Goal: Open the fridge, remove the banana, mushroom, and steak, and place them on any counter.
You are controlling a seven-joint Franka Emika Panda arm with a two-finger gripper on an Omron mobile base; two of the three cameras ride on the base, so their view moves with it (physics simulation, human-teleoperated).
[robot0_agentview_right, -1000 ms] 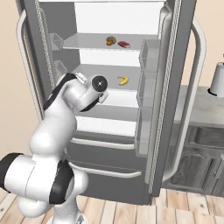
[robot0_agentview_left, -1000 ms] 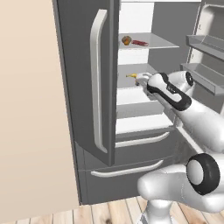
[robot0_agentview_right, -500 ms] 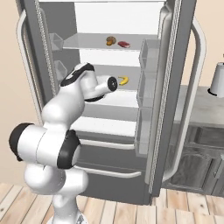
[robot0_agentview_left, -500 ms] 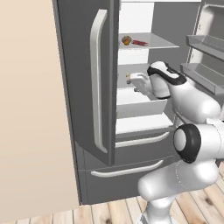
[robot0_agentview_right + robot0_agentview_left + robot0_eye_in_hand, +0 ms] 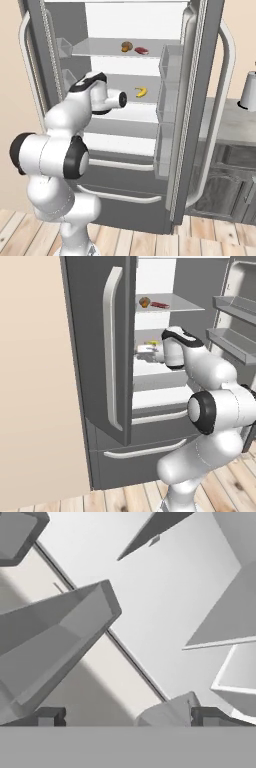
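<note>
While my arm bends up from the base and reaches forward into the open fridge (image 5: 95, 356), its wrist is level with the middle shelf and the gripper (image 5: 145, 349) points left towards the inner side of the left door. From the hand view I see both fingertips (image 5: 50, 717) spread wide apart with nothing between them; they hold nothing.

On the left of the left base view stands a plain beige wall (image 5: 35, 381), then the fridge's open left door with its long pale handle (image 5: 111, 346), then the white interior. Below are two drawers, and a wooden floor (image 5: 210, 235) runs underneath. In the right base view the right door stands swung open, and further right lies the counter (image 5: 235, 125) with a pale cylinder (image 5: 248, 90) on it.

On the top shelf sit the mushroom (image 5: 127, 46) and, just to its right, the steak (image 5: 142, 50). On the middle shelf lies the banana (image 5: 141, 92), just beyond the gripper, its long axis running roughly left to right across the shelf.
</note>
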